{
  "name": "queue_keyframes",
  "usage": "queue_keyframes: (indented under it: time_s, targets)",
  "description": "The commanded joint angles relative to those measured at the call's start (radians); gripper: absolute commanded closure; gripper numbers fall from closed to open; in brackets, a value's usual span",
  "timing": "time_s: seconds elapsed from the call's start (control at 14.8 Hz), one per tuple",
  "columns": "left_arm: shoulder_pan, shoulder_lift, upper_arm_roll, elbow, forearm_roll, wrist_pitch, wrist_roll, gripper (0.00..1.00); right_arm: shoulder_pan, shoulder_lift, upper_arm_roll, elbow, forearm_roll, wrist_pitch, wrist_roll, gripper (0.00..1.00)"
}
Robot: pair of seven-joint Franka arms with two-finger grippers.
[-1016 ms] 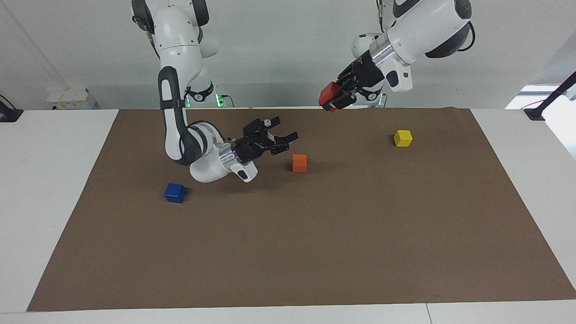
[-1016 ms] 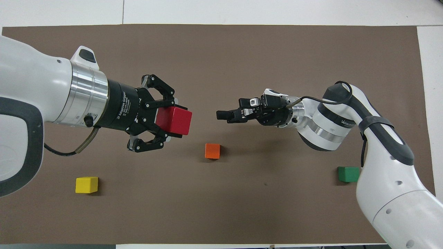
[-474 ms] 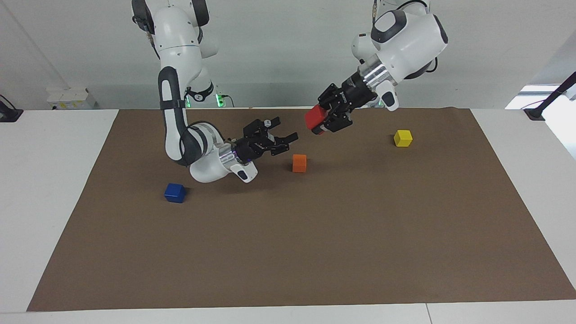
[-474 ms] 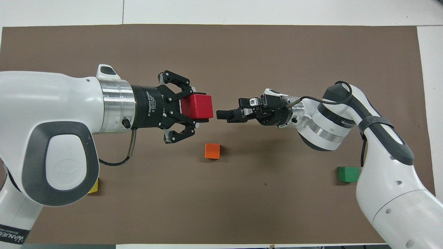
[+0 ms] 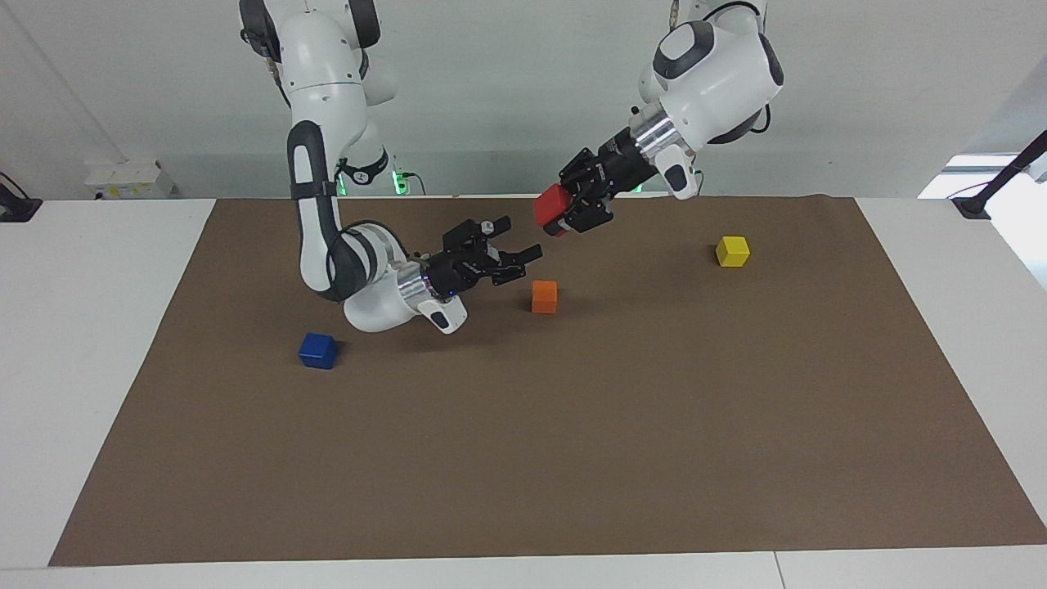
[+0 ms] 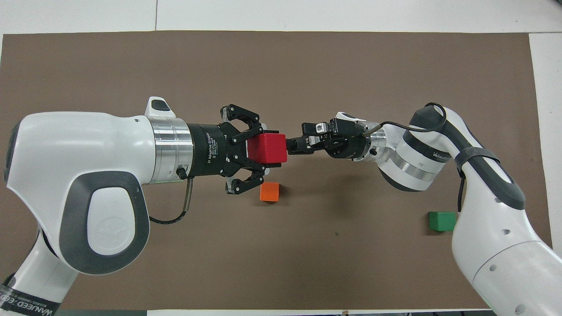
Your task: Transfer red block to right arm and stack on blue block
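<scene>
My left gripper [image 5: 558, 213] is shut on the red block [image 5: 551, 207], holding it in the air over the middle of the brown mat, above the orange cube. My right gripper [image 5: 522, 236] hangs open just below and beside it, fingers pointed at the block with a small gap showing in the facing view. From overhead the red block [image 6: 268, 148] in the left gripper [image 6: 271, 150] meets the tips of the right gripper [image 6: 292, 144], seen edge-on. The blue block [image 5: 317, 350] sits on the mat toward the right arm's end, hidden under the right arm in the overhead view.
An orange cube [image 5: 544, 296] lies on the mat [image 5: 572, 450] under the two grippers. A yellow cube [image 5: 732, 251] sits toward the left arm's end. A green cube [image 6: 442, 220] lies close to the right arm's base.
The left arm has carried the red block down and across toward the right gripper, closing the gap between them. The right arm has barely moved and stays open.
</scene>
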Motion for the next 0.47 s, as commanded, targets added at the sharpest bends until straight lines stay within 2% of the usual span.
queue_keyframes:
  time_s: [0.0,0.41]
  targets:
    - [-0.038,0.007,0.015,-0.032,-0.057,0.083,0.024,1.00,-0.002,0.007,0.010,0.009,0.023,0.021,-0.026,0.00]
    - [-0.095,0.066,0.016,-0.014,-0.093,0.215,-0.047,1.00,-0.001,0.007,0.010,0.005,0.023,0.021,-0.025,0.00]
